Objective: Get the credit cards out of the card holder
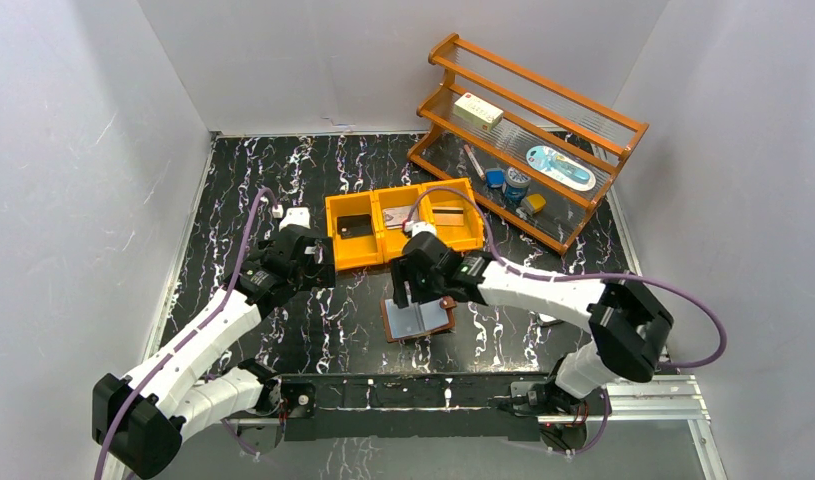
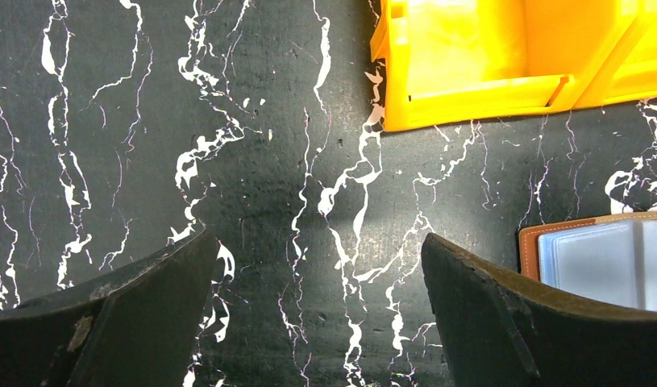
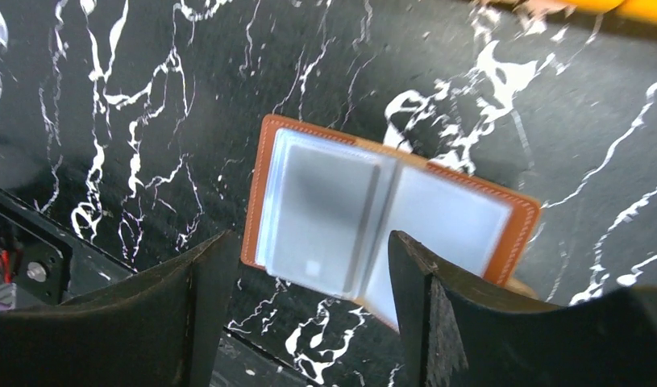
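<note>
The brown card holder (image 1: pixel 420 320) lies open on the black marble table, its clear sleeves facing up. In the right wrist view, the card holder (image 3: pixel 470 211) shows a grey credit card (image 3: pixel 321 214) inside its left sleeve. My right gripper (image 3: pixel 311 242) hangs open just above the holder, with nothing between its fingers. Flat cards lie in the orange bin: a dark one (image 1: pixel 353 226), a grey one (image 1: pixel 394 217) and one more (image 1: pixel 448 214). My left gripper (image 2: pixel 318 242) is open over bare table, left of the card holder's corner (image 2: pixel 599 258).
The orange three-compartment bin (image 1: pixel 363 258) stands just behind both grippers, and its front wall (image 2: pixel 478 93) shows in the left wrist view. A wooden rack (image 1: pixel 539 92) with small items stands at the back right. The metal front rail (image 1: pixel 413 395) runs just in front of the holder.
</note>
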Action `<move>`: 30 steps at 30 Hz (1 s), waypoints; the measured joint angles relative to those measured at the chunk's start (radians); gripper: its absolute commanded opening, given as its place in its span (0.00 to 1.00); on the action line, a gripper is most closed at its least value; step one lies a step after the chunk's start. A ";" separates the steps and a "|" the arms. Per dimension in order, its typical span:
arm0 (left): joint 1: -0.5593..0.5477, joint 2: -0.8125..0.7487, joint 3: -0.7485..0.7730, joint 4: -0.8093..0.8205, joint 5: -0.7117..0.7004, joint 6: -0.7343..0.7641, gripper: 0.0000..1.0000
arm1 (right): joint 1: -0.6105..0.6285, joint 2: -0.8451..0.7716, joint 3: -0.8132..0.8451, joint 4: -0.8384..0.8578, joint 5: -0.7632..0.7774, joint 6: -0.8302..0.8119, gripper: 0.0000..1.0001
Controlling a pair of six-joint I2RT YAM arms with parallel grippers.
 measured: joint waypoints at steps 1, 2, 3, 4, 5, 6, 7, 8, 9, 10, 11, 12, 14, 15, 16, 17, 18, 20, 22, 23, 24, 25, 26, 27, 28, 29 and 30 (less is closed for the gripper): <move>0.000 0.000 0.000 0.000 -0.001 0.000 0.98 | 0.018 0.009 0.005 -0.006 0.014 0.010 0.77; 0.000 0.002 0.000 0.000 -0.002 0.000 0.98 | 0.041 0.026 0.016 -0.020 0.032 0.022 0.77; 0.000 0.002 0.000 0.000 -0.003 0.000 0.98 | 0.061 0.047 0.030 -0.029 0.046 0.031 0.77; 0.000 0.003 0.000 0.000 -0.003 0.000 0.98 | 0.080 0.077 0.047 -0.036 0.061 0.042 0.77; 0.000 0.003 0.000 0.000 -0.003 0.000 0.98 | 0.095 0.104 0.061 -0.042 0.073 0.048 0.77; 0.000 0.003 0.000 0.000 -0.005 0.000 0.98 | 0.104 0.125 0.072 -0.047 0.083 0.053 0.77; 0.000 0.003 0.000 0.000 -0.005 0.000 0.98 | 0.113 0.151 0.087 -0.057 0.098 0.061 0.77; 0.000 0.003 0.000 0.000 -0.006 0.000 0.98 | 0.119 0.171 0.097 -0.063 0.108 0.069 0.77; 0.000 0.003 0.000 0.000 -0.006 0.000 0.98 | 0.122 0.182 0.104 -0.071 0.116 0.072 0.77; 0.000 0.003 0.000 0.000 -0.006 0.000 0.98 | 0.124 0.196 0.114 -0.082 0.125 0.076 0.77; 0.000 0.003 0.000 0.000 -0.006 0.000 0.98 | 0.124 0.205 0.121 -0.088 0.130 0.080 0.77; 0.000 0.003 0.000 0.000 -0.006 0.000 0.98 | 0.124 0.215 0.130 -0.096 0.137 0.084 0.77; 0.000 0.003 0.000 0.000 -0.006 0.000 0.98 | 0.124 0.229 0.139 -0.103 0.148 0.092 0.76; 0.000 0.003 0.000 0.000 -0.006 0.000 0.98 | 0.124 0.233 0.143 -0.108 0.151 0.096 0.76; 0.000 0.003 0.000 0.000 -0.006 0.000 0.98 | 0.124 0.238 0.145 -0.109 0.152 0.097 0.75; 0.000 0.003 0.000 0.000 -0.006 0.000 0.98 | 0.124 0.245 0.146 -0.111 0.152 0.098 0.74; 0.000 0.003 0.000 0.000 -0.006 0.000 0.98 | 0.124 0.253 0.149 -0.115 0.152 0.098 0.73; 0.000 0.003 0.000 0.000 -0.006 0.000 0.98 | 0.124 0.277 0.154 -0.118 0.152 0.099 0.71; 0.000 0.003 0.000 0.000 -0.006 0.000 0.98 | 0.125 0.297 0.158 -0.121 0.157 0.099 0.68; 0.000 0.003 0.000 0.000 -0.006 0.000 0.98 | 0.125 0.298 0.162 -0.125 0.159 0.099 0.66; 0.000 0.003 0.000 0.000 -0.006 0.000 0.98 | 0.125 0.298 0.164 -0.126 0.160 0.100 0.64; 0.000 0.003 0.000 0.000 -0.006 0.000 0.98 | 0.125 0.298 0.164 -0.125 0.160 0.100 0.63; 0.000 0.003 0.000 0.000 -0.006 0.000 0.98 | 0.125 0.298 0.164 -0.125 0.159 0.101 0.61; 0.000 0.003 0.000 0.000 -0.006 0.000 0.98 | 0.125 0.298 0.165 -0.125 0.159 0.102 0.60; 0.000 0.003 0.000 0.000 -0.006 0.000 0.98 | 0.125 0.298 0.165 -0.124 0.158 0.103 0.58; 0.000 0.003 0.000 0.000 -0.006 0.000 0.98 | 0.125 0.296 0.165 -0.120 0.155 0.104 0.58; 0.000 0.003 0.000 0.000 -0.006 0.000 0.98 | 0.126 0.296 0.165 -0.118 0.154 0.104 0.57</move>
